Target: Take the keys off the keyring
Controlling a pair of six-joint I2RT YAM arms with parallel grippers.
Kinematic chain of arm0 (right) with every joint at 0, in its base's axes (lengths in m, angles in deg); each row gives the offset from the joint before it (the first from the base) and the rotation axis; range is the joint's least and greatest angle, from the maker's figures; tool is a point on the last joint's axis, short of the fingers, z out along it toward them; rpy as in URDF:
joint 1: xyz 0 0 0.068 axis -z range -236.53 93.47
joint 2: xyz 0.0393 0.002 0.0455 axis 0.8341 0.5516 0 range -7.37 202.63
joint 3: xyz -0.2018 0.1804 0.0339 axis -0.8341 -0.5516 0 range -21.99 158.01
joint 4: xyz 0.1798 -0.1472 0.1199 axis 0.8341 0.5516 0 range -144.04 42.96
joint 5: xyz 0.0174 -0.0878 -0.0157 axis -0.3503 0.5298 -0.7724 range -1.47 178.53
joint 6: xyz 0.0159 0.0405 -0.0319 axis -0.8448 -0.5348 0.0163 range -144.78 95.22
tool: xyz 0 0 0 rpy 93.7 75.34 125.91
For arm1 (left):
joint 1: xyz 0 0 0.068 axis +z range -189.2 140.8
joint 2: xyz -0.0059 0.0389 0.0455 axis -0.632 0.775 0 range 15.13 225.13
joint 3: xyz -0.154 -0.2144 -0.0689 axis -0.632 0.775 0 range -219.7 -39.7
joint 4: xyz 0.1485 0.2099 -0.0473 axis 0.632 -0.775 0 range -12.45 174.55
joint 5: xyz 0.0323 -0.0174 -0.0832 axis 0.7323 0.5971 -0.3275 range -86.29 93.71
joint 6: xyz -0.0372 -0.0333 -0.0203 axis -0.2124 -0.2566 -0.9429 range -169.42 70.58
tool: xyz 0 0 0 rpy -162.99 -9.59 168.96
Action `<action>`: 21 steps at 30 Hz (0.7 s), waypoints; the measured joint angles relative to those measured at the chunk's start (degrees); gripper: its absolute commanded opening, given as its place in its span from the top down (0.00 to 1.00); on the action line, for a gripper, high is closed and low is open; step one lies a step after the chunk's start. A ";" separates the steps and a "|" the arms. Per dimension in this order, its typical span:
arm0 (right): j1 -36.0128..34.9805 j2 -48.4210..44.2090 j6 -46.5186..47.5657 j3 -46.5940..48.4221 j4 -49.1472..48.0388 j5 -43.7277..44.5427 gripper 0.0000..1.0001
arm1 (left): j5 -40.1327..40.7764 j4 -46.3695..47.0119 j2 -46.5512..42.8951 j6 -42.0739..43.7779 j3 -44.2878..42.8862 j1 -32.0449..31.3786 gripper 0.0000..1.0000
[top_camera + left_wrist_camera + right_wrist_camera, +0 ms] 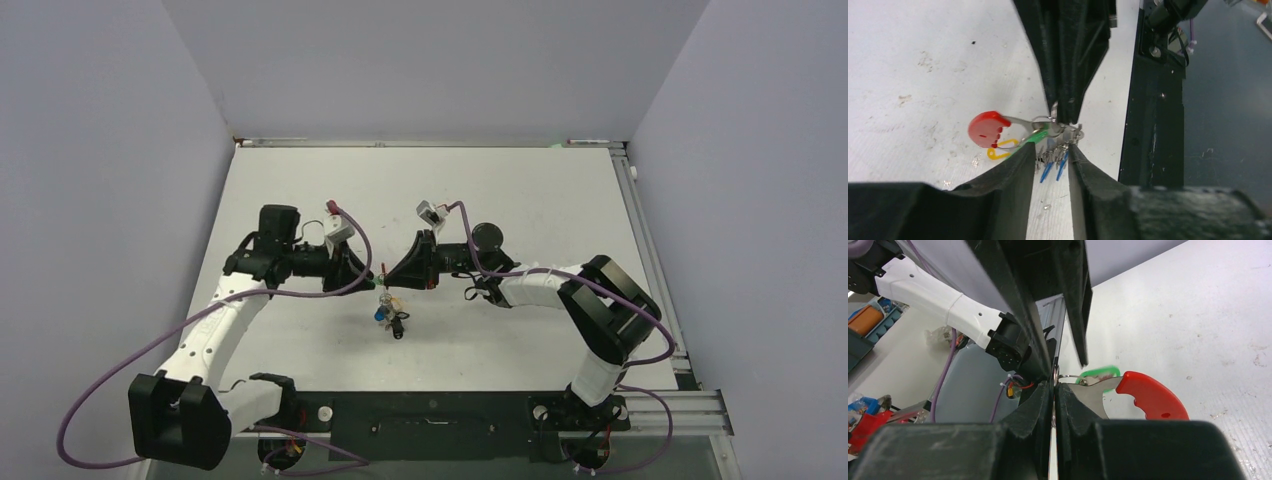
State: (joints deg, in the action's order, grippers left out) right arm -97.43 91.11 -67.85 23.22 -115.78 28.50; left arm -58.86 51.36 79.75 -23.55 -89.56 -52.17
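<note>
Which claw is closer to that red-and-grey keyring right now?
Right. The right gripper is shut on the keyring, pinching the wire loop at its grey end; the left gripper is open, straddling the hanging keys just short of it.

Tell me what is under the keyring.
Under the keyring hang the keys: blue ones, a green tag and a yellow loop show. Where they join it is covered by the right hand, shut on it.

Likely a robotics lab: panel-walled white table (520, 190), aluminium rails (690, 408).
</note>
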 measured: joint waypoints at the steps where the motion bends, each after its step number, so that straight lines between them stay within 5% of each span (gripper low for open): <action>1: 0.00 -0.02 0.39 0.00 0.00 -0.07 0.95 | -0.79 0.04 0.00 -0.48 0.00 1.55 0.67; 6: 0.00 -0.11 2.58 0.00 0.09 -1.05 0.95 | -5.09 3.63 0.00 -6.54 0.00 6.64 0.64; 21: 0.00 -0.79 3.67 0.00 0.02 -1.73 0.95 | -10.45 29.64 -0.07 -31.30 7.91 4.74 0.66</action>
State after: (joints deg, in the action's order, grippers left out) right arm -97.43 90.32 -64.18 23.22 -115.76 26.77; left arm -69.31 81.00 79.69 -54.85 -81.65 -47.42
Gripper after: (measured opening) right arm 0.062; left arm 0.349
